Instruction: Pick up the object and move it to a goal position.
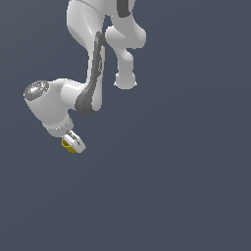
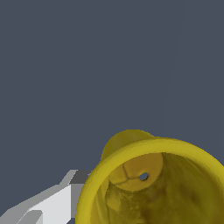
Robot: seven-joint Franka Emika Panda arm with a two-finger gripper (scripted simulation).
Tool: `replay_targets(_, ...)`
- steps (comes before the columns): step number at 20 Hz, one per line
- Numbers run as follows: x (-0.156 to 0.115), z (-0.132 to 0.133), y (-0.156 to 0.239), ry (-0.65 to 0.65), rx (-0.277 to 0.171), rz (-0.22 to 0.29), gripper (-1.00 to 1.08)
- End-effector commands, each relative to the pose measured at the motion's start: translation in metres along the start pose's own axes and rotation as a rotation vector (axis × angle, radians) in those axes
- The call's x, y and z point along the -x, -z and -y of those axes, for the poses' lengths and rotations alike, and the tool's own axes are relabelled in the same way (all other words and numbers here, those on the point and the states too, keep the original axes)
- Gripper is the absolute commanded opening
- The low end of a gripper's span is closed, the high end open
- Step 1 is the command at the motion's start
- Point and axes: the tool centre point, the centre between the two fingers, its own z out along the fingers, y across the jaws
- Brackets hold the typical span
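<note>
The object, a small yellow cup with a rimmed open top, sits at the tip of my white gripper in the lower part of the exterior view's left, mostly hidden behind the fingers. In the wrist view the cup is very close and tilted, its open mouth facing the camera and a small hole showing in its bottom. One white finger lies against the cup's rim; the other finger is hidden behind the cup. The gripper looks shut on the cup.
The white arm bends down from the top of the exterior view. Everything around it is a plain dark grey-blue surface, with no other objects or goal marker showing.
</note>
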Motion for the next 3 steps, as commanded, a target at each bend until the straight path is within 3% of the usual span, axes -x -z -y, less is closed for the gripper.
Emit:
replay_targets(1,-0.0043,-0.0029,0.0019,0.002,-0.001,-0.001,-1.0)
replay_targets(3,-0.0052,-0.0037,0.0021,0.002,-0.001,-0.001,-1.0)
